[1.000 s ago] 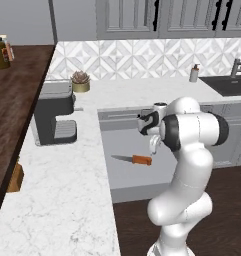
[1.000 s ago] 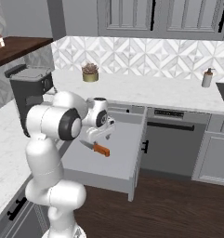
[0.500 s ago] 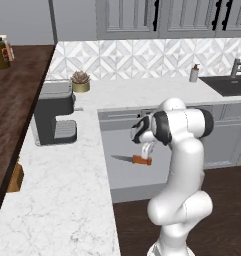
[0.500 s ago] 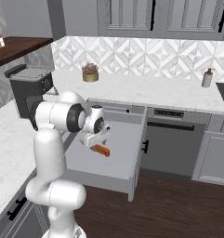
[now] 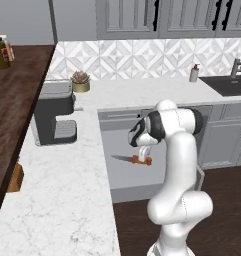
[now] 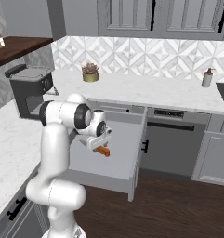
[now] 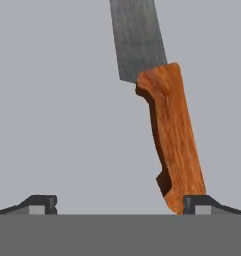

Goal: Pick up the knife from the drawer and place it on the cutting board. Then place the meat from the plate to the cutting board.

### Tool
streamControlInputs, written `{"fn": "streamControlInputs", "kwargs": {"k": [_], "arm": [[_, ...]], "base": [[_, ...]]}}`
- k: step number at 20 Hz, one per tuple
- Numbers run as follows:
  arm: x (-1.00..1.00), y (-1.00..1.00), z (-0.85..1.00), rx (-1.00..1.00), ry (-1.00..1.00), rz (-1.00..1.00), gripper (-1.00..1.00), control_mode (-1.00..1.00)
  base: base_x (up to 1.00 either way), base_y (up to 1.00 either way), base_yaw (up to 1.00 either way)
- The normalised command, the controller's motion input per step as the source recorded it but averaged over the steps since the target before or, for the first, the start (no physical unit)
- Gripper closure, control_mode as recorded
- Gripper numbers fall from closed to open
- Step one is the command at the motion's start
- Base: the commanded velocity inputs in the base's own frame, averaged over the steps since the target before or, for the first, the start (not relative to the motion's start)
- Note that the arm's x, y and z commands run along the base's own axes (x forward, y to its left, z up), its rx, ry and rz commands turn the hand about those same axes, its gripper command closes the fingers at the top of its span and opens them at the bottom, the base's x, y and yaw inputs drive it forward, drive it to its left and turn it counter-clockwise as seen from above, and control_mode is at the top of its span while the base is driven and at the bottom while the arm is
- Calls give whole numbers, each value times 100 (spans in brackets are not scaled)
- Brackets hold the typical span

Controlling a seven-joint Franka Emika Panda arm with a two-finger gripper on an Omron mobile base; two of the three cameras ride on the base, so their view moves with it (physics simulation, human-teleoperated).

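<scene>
Lowered further since a second ago, the arm folds down into the drawer; its gripper, jaws spread, hangs over the knife handle.

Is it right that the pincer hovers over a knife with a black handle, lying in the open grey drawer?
Not quite: the knife has an orange-brown wooden handle, not black, as the hand view shows. The rest holds: the pincer hovers over it, in the open grey drawer.

knife blade tip: cut off, top edge | hand: hides handle end
</scene>
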Motion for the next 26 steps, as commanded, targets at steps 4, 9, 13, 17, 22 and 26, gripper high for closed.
{"fn": "streamControlInputs", "kwargs": {"k": [4,9,13,17,22,26], "arm": [[24,0,-27,0,0,0,-100,-100],[28,-1,-17,0,0,0,-100,-100],[4,-1,-30,-1,0,0,-100,-100],[7,-3,-32,-2,-2,0,-100,-100],[8,-15,-6,0,-10,0,-100,-100],[1,0,-32,-6,0,0,100,-100]], "base": [[0,0,0],[0,0,0],[0,0,0],[0,0,0],[0,0,0],[0,0,0]]}}
